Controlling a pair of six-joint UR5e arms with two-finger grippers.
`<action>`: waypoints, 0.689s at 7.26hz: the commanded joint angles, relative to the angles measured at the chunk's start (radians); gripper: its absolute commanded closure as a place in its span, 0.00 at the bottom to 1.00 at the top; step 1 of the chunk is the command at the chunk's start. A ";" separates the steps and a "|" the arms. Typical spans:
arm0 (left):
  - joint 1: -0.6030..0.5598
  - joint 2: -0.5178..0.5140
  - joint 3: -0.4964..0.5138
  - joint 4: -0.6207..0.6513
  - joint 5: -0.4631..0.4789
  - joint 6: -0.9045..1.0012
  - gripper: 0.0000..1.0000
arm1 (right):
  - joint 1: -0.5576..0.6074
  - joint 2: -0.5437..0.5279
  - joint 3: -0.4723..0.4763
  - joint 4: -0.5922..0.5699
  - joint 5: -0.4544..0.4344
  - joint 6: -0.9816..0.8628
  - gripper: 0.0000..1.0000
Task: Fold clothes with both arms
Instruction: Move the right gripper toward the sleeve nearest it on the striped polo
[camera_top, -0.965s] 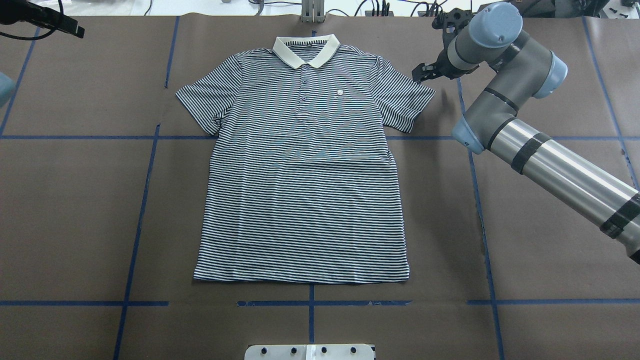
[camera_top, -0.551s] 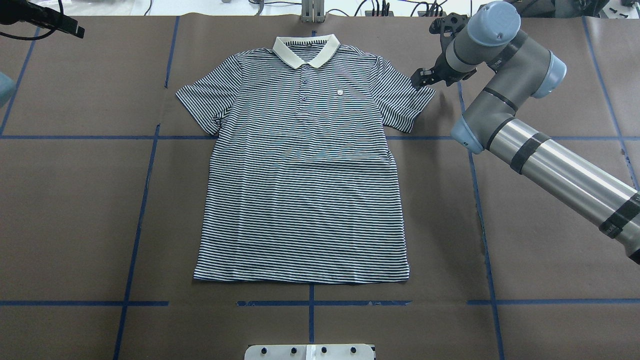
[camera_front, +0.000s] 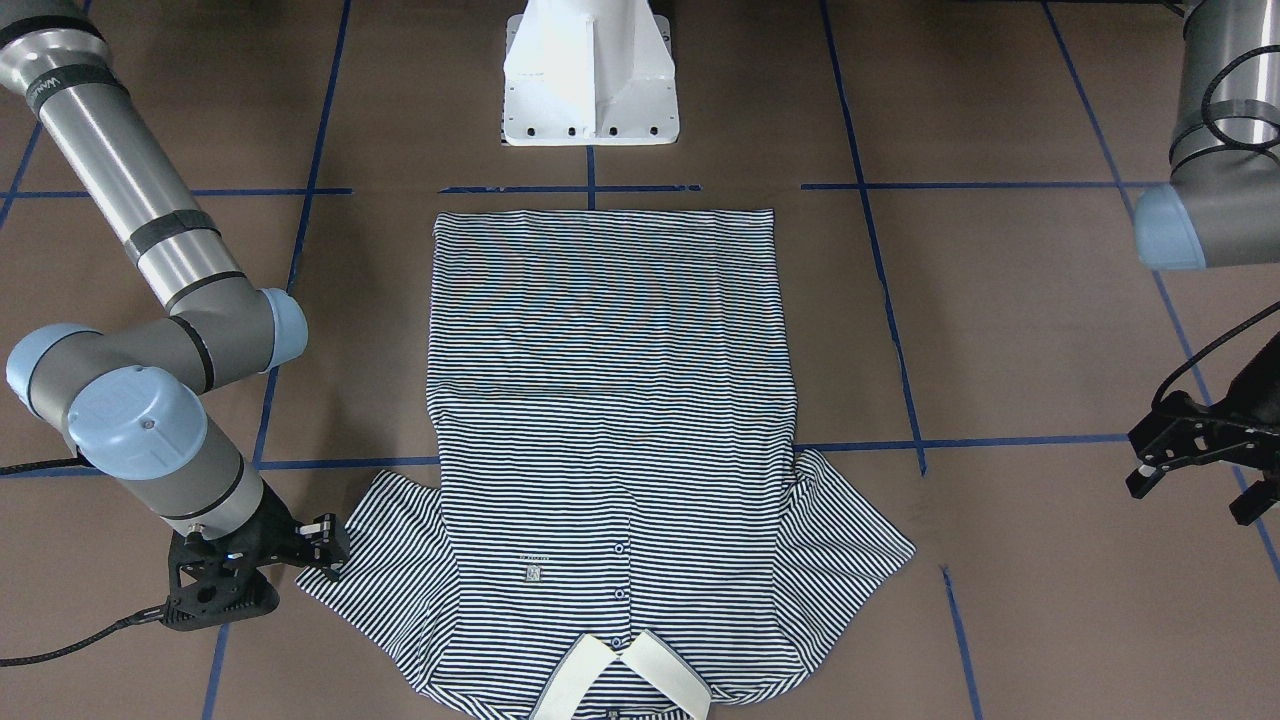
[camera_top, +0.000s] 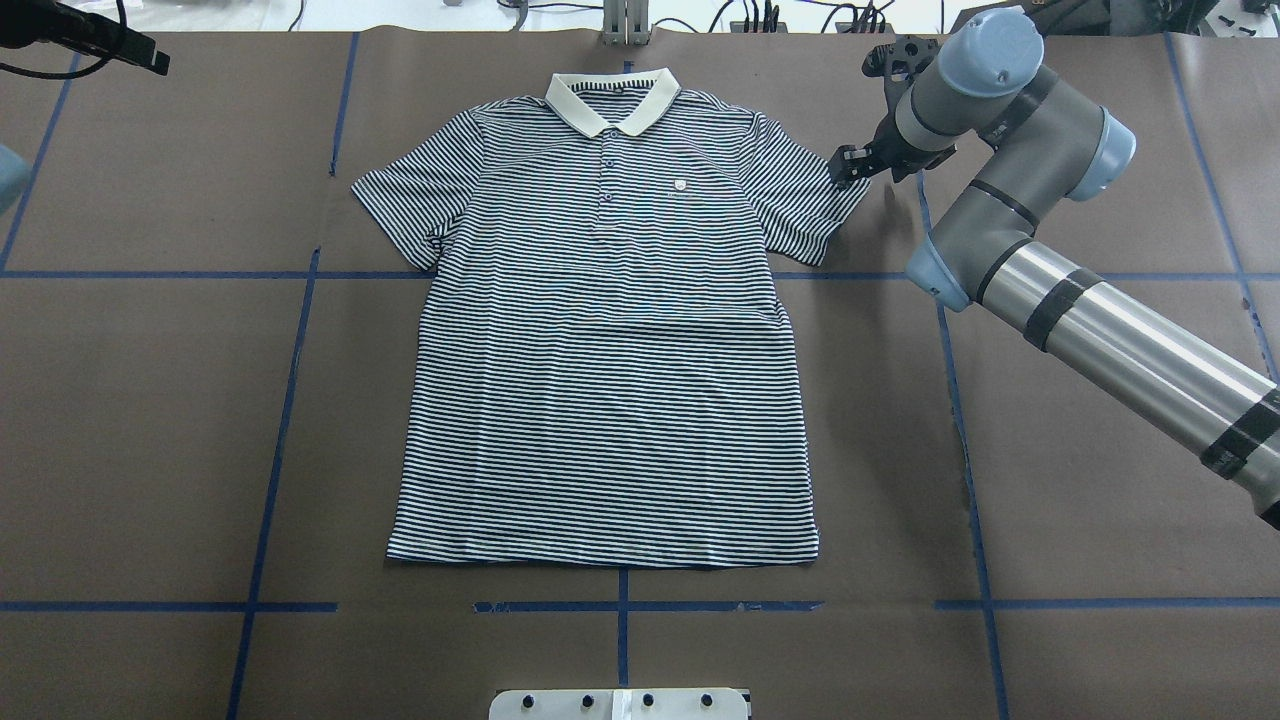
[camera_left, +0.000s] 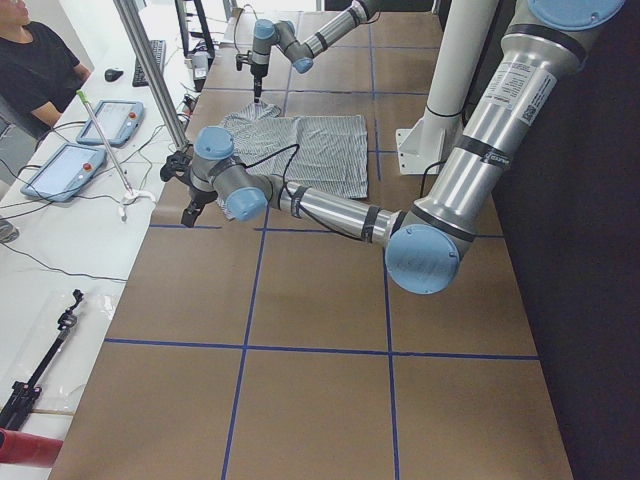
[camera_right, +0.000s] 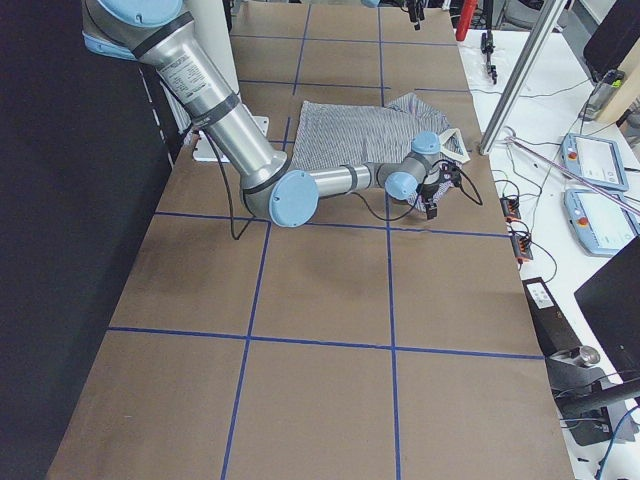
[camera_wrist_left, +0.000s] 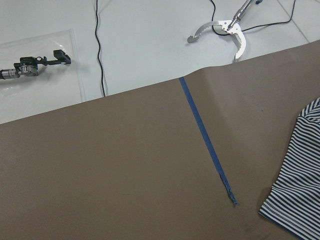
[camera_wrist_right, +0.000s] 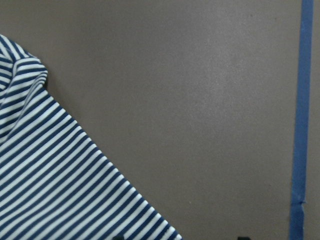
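Striped shirt flat mid-table; right gripper, jaws wide, at sleeve edge; left gripper, jaws apart, near far edge.

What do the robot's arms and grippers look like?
The left arm and right arm are grey and silver metal tubes with light blue joint caps and black bands. The left gripper and right gripper are black, two-fingered, with black cables.
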 joint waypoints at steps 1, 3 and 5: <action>0.000 0.000 -0.001 0.000 0.000 0.000 0.01 | -0.001 0.002 -0.008 0.000 0.004 -0.002 0.22; -0.001 0.000 -0.010 0.000 -0.002 0.000 0.01 | -0.004 -0.001 -0.009 -0.002 0.018 -0.002 0.50; -0.001 0.000 -0.010 0.000 -0.002 0.000 0.01 | -0.004 0.002 -0.008 -0.002 0.037 -0.006 0.90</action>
